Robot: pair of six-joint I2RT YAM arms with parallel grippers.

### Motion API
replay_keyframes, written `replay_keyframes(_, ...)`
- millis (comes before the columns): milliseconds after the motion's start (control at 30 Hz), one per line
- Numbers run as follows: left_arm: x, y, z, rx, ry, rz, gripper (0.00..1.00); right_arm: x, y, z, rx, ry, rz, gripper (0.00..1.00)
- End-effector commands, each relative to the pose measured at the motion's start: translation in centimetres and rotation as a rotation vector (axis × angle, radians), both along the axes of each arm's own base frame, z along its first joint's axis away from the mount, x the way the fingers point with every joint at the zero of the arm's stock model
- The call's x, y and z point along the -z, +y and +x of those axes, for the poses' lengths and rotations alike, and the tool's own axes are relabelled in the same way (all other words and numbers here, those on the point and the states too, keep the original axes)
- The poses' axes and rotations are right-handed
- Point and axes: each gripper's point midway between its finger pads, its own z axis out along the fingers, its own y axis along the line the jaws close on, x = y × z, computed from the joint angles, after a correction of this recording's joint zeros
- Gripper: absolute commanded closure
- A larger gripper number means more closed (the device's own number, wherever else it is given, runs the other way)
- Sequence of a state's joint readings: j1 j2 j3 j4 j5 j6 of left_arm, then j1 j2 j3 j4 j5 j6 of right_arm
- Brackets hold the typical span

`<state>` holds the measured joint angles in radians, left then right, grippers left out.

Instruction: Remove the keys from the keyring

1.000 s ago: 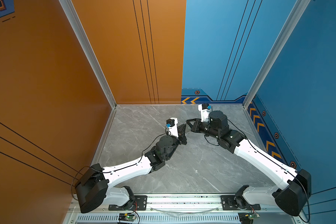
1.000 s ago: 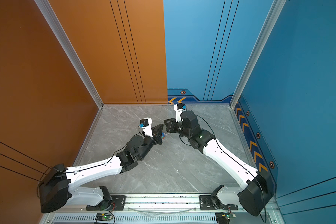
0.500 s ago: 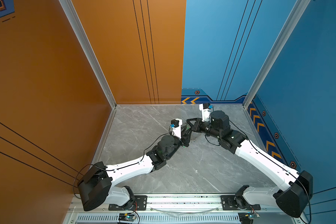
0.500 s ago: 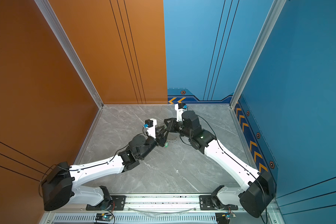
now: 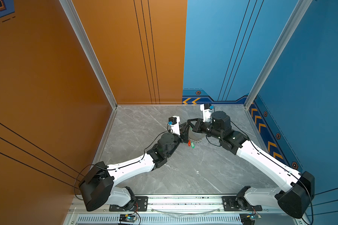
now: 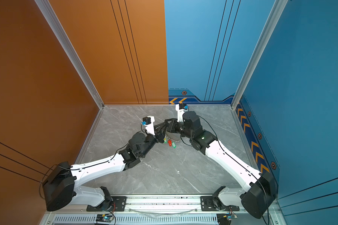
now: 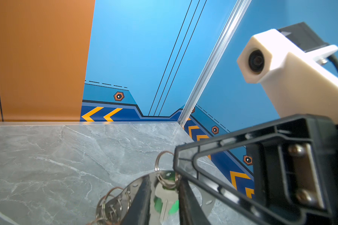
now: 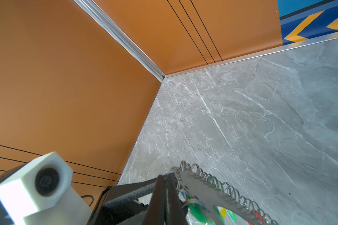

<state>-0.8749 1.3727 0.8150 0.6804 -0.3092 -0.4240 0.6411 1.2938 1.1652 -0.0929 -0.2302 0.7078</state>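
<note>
Clenched on the rim of the keyring (image 8: 200,188), the right gripper (image 8: 165,178) held that flat grey plate in the middle of the scene's far half. Orange walls (image 5: 47,78) closed the left side and part of the far side. Blue walls (image 5: 310,78) closed the rest, with yellow chevrons along their base. A grey marbled tabletop (image 5: 183,171) made the floor, and an aluminium rail (image 5: 183,200) ran along its near edge. From that rail the left arm (image 5: 129,169) reached far and rightward and the right arm (image 5: 261,161) far and leftward. Both were high and nearly outstretched, so the two wrists met head-on. The left gripper (image 7: 163,182) had its fingers (image 7: 142,192) partly apart on either side of a green-tagged key (image 7: 164,194); whether they pinched it could not be told. The keys (image 6: 171,143) hung at the keyring's near edge, with red and green tags showing in both top views. Small silver split rings (image 8: 228,190) fringed the keyring's edge.
</note>
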Motion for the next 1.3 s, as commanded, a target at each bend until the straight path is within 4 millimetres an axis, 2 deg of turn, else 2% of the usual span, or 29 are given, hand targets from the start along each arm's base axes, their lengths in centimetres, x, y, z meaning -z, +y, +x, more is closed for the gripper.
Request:
replay_keyframes(0,-1.8,0.0,0.8,-0.001,-0.022,-0.053,0.75,-2.6,0.1,-0.6,-0.01,-0.06,0.064,1.0)
replay_keyframes(167,-1.6,-0.1,0.9,-0.003,-0.025,-0.042,0.75,-3.1,0.3,-0.9,-0.018,-0.068,0.071,1.0)
replay_keyframes(233,-1.7,0.1,0.8,-0.004,-0.029,-0.04,0.79,-3.2,0.2,-1.0,-0.016,-0.07,0.064,1.0)
replay_keyframes(333,-1.7,0.0,0.7,0.002,-0.037,-0.025,0.91,-3.2,0.0,-1.1,-0.015,-0.072,0.062,1.0)
replay_keyframes(400,-1.6,0.2,0.8,0.0,-0.041,-0.016,0.94,-3.4,-0.1,-1.1,-0.014,-0.074,0.066,1.0)
replay_keyframes(633,-0.8,0.8,0.9,-0.008,-0.038,0.005,0.97,-4.4,-0.7,-1.3,-0.021,-0.082,0.1,1.0)
replay_keyframes(867,-0.3,1.8,0.9,-0.003,-0.041,0.02,1.0,-5.4,-2.2,-1.1,-0.018,-0.083,0.141,1.0)
replay_keyframes(967,-0.8,0.9,0.3,0.062,-0.078,0.057,1.0,-4.3,-2.3,-0.6,-0.037,-0.059,0.081,1.0)
replay_keyframes(1033,-0.7,0.3,-0.3,0.113,-0.111,0.1,1.0,-2.8,-2.9,-0.2,-0.042,-0.02,0.008,1.0)
replay_keyframes(1167,0.4,0.0,-1.5,0.198,-0.162,0.182,1.0,0.0,-3.5,-0.1,-0.089,0.072,-0.155,0.99)
replay_keyframes(1267,1.4,-0.2,-2.5,0.307,-0.194,0.23,1.0,1.7,-3.4,-0.6,-0.149,0.104,-0.24,0.91)
